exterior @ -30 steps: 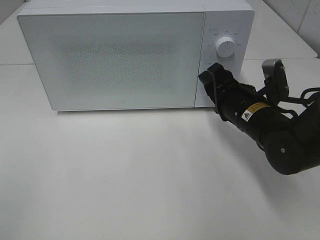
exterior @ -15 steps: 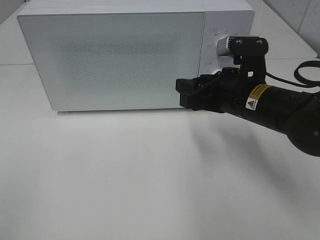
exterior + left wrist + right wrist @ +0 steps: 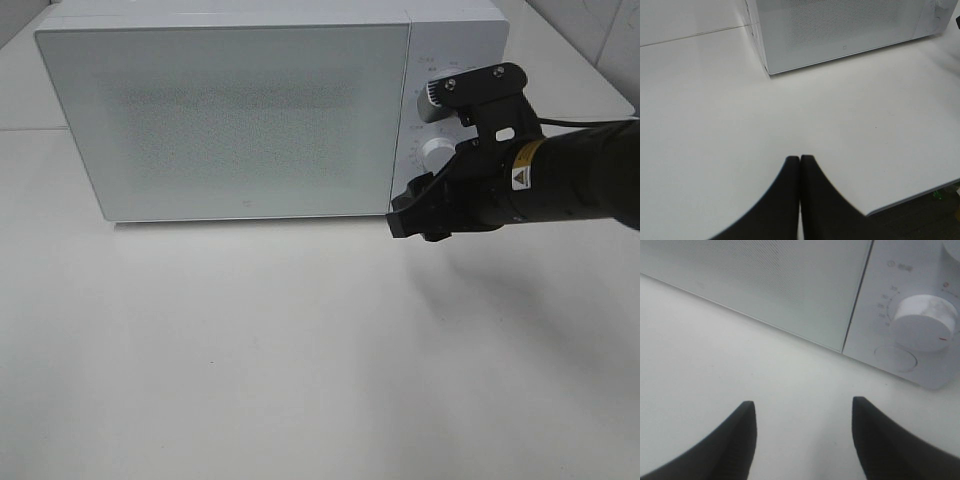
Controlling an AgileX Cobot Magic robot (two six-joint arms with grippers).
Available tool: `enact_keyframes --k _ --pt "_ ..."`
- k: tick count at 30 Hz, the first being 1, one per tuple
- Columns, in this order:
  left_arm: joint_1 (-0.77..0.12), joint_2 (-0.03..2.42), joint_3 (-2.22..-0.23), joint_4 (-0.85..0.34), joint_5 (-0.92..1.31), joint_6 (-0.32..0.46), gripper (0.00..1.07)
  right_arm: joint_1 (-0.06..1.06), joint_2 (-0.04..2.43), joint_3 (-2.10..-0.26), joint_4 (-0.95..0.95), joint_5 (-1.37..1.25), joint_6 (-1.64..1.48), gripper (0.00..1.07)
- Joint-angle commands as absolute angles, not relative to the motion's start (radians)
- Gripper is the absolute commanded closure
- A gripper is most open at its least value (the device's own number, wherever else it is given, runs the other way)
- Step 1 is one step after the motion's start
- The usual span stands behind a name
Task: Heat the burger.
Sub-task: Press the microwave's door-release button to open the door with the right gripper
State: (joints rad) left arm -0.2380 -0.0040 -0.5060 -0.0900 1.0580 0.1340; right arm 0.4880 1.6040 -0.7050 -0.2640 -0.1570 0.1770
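microwave [image 3: 230, 110] on table [image 3: 250, 380], end effector [image 3: 414, 222] before it

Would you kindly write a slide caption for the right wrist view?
Open right gripper hovering over the white table, facing the closed white box-shaped microwave and its round white dial.

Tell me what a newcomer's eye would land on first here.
The big white microwave, its door shut, fills the back of the white table. Next comes the black right gripper, jaws open, hovering in front of the door's lower right corner, near the lower dial. The left gripper hangs shut over the table.
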Motion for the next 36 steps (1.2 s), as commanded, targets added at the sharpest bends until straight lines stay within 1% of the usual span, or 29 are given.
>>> enact_keyframes --k 1,3,4,5,7,8,10,13,14,17,21,24,26,27,29,32,34,36 --pt "-0.235 -0.025 -0.502 -0.094 1.042 0.13 1.06 0.472 1.594 -0.799 -0.259 0.038 0.22 0.52" --pt "-0.235 -0.025 -0.502 -0.094 1.042 0.13 1.06 0.46 1.594 -0.816 -0.259 0.069 0.233 0.52" --pt "-0.235 -0.025 -0.502 -0.094 1.042 0.13 1.06 0.423 1.594 -0.843 -0.259 0.118 0.265 0.52" --pt "-0.235 -0.025 -0.502 -0.094 1.042 0.13 1.06 0.423 1.594 -0.843 -0.259 0.118 0.265 0.52" --pt "-0.235 -0.025 -0.502 -0.094 1.042 0.13 1.06 0.357 1.594 -0.867 -0.259 0.202 0.29 0.52" --pt "-0.235 -0.025 -0.502 -0.094 1.042 0.13 1.06 0.357 1.594 -0.867 -0.259 0.202 0.29 0.52" --pt "-0.235 -0.025 -0.502 -0.094 1.042 0.13 1.06 0.276 1.594 -0.872 -0.238 0.295 0.291 0.52" --pt "-0.235 -0.025 -0.502 -0.094 1.042 0.13 1.06 0.257 1.594 -0.872 -0.222 0.319 0.291 0.52" --pt "-0.235 -0.025 -0.502 -0.094 1.042 0.13 1.06 0.226 1.594 -0.872 -0.18 0.359 0.293 0.52" --pt "-0.235 -0.025 -0.502 -0.094 1.042 0.13 1.06 0.192 1.594 -0.872 -0.129 0.418 0.294 0.52" --pt "-0.235 -0.025 -0.502 -0.094 1.042 0.13 1.06 0.186 1.541 -0.872 -0.13 0.504 0.294 0.52" --pt "-0.235 -0.025 -0.502 -0.094 1.042 0.13 1.06 0.186 1.521 -0.872 -0.13 0.52 0.294 0.52" --pt "-0.235 -0.025 -0.502 -0.094 1.042 0.13 1.06 0.186 1.4 -0.871 -0.132 0.616 0.275 0.52" --pt "-0.235 -0.025 -0.502 -0.094 1.042 0.13 1.06 0.186 1.4 -0.871 -0.132 0.616 0.275 0.52" --pt "-0.235 -0.025 -0.502 -0.094 1.042 0.13 1.06 0.186 1.305 -0.87 -0.132 0.715 0.257 0.52" --pt "-0.235 -0.025 -0.502 -0.094 1.042 0.13 1.06 0.186 1.276 -0.867 -0.132 0.75 0.252 0.52" --pt "-0.235 -0.025 -0.502 -0.094 1.042 0.13 1.06 0.186 1.12 -0.832 -0.132 0.836 0.227 0.52" --pt "-0.235 -0.025 -0.502 -0.094 1.042 0.13 1.06 0.186 1.085 -0.82 -0.132 0.848 0.223 0.52"
